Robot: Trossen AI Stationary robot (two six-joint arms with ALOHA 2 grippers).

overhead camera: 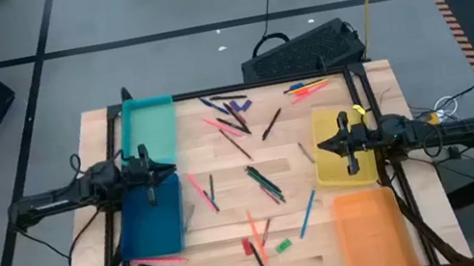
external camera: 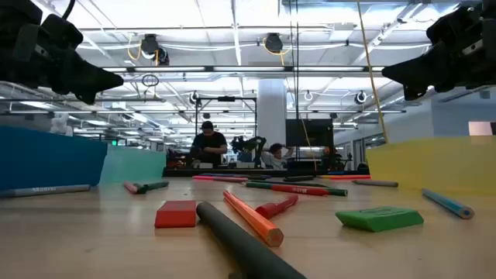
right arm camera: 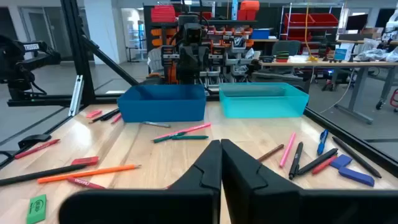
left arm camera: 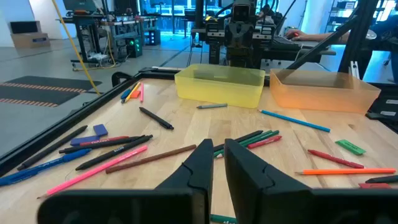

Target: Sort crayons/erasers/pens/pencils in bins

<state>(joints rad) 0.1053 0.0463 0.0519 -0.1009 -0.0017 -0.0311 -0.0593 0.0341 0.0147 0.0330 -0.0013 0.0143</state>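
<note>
Pens, pencils, crayons and erasers lie scattered flat over the wooden table (overhead camera: pixel 233 222). Among them are an orange pencil (external camera: pixel 252 217), a red eraser (external camera: pixel 176 214), a green eraser (external camera: pixel 380 218) and a blue eraser (left arm camera: pixel 99 130). The teal bin (overhead camera: pixel 148 127) and dark blue bin (overhead camera: pixel 152 218) stand on the left side. On the right are the yellow bin (overhead camera: pixel 341 139) and orange bin (overhead camera: pixel 368 227). My left gripper (overhead camera: pixel 171 171) hovers over the blue bin's inner edge, its fingers almost together and holding nothing. My right gripper (overhead camera: pixel 321 147) hovers shut and empty at the yellow bin's inner edge.
A black frame rail (overhead camera: pixel 239 87) runs around the table's far side and down both sides. Beyond the far edge a black case (overhead camera: pixel 305 47) lies on the floor. People sit at desks (external camera: pixel 208 143) far behind the table. Bare wood shows between the two grippers.
</note>
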